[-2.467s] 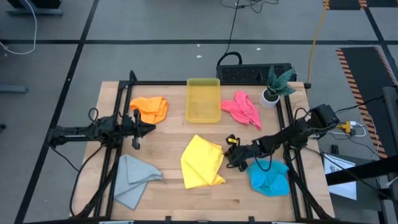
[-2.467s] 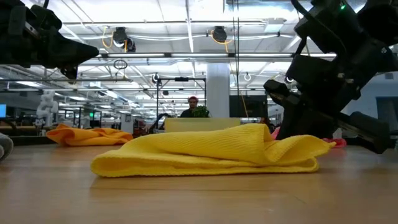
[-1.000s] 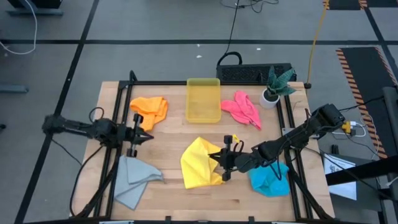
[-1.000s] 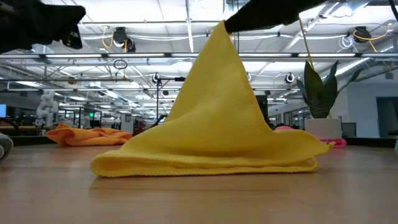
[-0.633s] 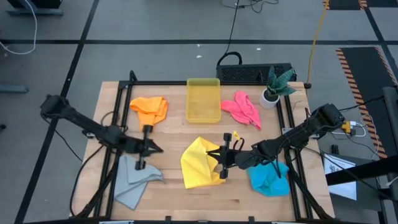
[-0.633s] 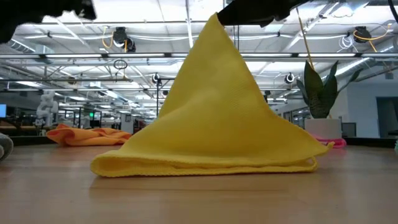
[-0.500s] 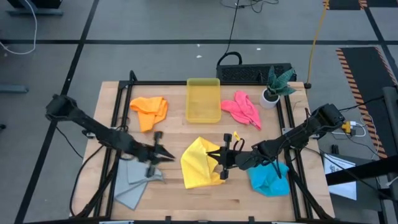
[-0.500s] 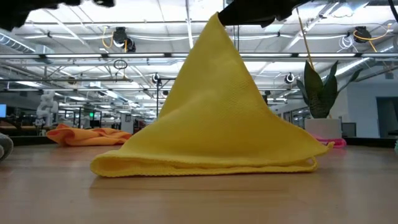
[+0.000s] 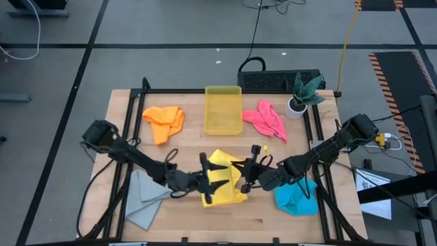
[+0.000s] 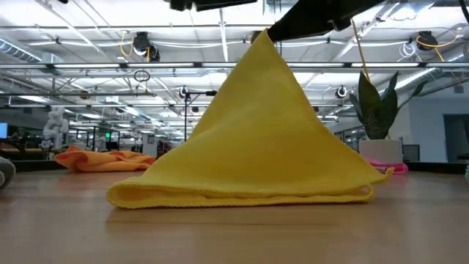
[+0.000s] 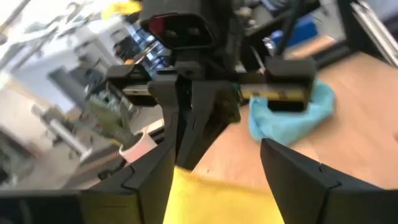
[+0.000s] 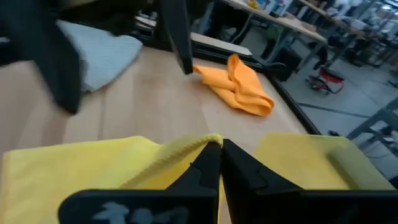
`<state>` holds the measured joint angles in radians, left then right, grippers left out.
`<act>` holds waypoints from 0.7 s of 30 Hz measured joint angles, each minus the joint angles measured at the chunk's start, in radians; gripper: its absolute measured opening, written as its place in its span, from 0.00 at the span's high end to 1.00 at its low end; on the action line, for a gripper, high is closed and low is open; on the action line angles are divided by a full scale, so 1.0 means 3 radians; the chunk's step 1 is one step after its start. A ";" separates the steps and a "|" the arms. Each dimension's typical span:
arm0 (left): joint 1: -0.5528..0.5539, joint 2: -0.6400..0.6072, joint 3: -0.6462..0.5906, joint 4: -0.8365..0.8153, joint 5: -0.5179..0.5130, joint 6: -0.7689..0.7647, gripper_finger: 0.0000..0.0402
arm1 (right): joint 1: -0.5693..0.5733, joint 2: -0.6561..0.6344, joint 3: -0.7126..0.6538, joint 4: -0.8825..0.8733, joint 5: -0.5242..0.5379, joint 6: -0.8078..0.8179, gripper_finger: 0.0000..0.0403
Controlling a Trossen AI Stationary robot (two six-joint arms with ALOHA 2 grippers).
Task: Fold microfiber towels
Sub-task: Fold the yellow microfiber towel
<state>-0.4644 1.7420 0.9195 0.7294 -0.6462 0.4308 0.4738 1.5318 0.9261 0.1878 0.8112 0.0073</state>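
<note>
Yellow towel mid-table, one corner pulled up into a tent peak, rest flat on the wood; orange towel crumpled far left, pink towel far right, grey towel near left, blue towel bunched near right.

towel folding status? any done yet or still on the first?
Done: nothing looks folded. The orange towel, pink towel, grey towel and blue towel all lie crumpled on the table.
In hand: the right gripper is shut on a corner of the yellow towel, lifting it into a peak; the left gripper is open over the towel's other side.
Left: the yellow fold, then the other four.
</note>
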 joint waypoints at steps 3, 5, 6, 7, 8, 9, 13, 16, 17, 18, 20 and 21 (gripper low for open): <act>-0.0005 0.0219 0.0198 0.0009 -0.0104 -0.0179 0.38 | -0.0002 0.0000 -0.0030 0.0053 0.0001 0.0098 1.00; 0.0015 0.0390 0.0318 -0.0004 -0.0277 -0.0242 0.40 | -0.0003 0.0000 -0.0082 0.0136 0.0001 0.0099 1.00; 0.0017 0.0485 0.0375 -0.0010 -0.0475 -0.0248 0.41 | -0.0003 0.0000 -0.0109 0.0180 0.0000 0.0097 1.00; 0.0020 0.0569 0.0441 -0.0009 -0.0737 -0.0244 0.43 | -0.0002 0.0000 -0.0139 0.0225 0.0000 0.0097 1.00; 0.0022 0.0633 0.0500 -0.0013 -0.1050 -0.0214 0.44 | -0.0002 0.0000 -0.0173 0.0267 -0.0003 0.0098 1.00; 0.0022 0.0686 0.0554 -0.0015 -0.1374 -0.0178 0.46 | -0.0001 0.0000 -0.0206 0.0288 -0.0004 0.0111 1.00; 0.0017 0.0812 0.0704 -0.0023 -0.1680 -0.0101 0.52 | -0.0006 -0.0003 -0.0312 0.0359 0.0001 0.0196 1.00; 0.0041 0.0843 0.0734 -0.0021 -0.1472 -0.0235 0.57 | 0.0002 0.0000 -0.0372 0.0422 -0.0004 0.0184 1.00; 0.0057 0.0842 0.0733 -0.0055 -0.1461 -0.0286 0.58 | 0.0003 -0.0001 -0.0375 0.0429 0.0001 0.0183 1.00; 0.0074 0.0841 0.0734 -0.0102 -0.1459 -0.0351 0.60 | 0.0006 0.0000 -0.0375 0.0429 0.0007 0.0179 1.00; 0.0105 0.0838 0.0734 -0.0216 -0.1426 -0.0490 0.63 | 0.0011 0.0002 -0.0379 0.0425 0.0023 0.0164 1.00; 0.0112 0.0838 0.0735 -0.0234 -0.1411 -0.0530 0.64 | 0.0014 0.0005 -0.0381 0.0421 0.0025 0.0158 1.00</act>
<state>-0.4309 1.9934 1.1400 0.6592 -1.0693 0.2719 0.4779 1.5333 0.8120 0.3141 0.8187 0.0546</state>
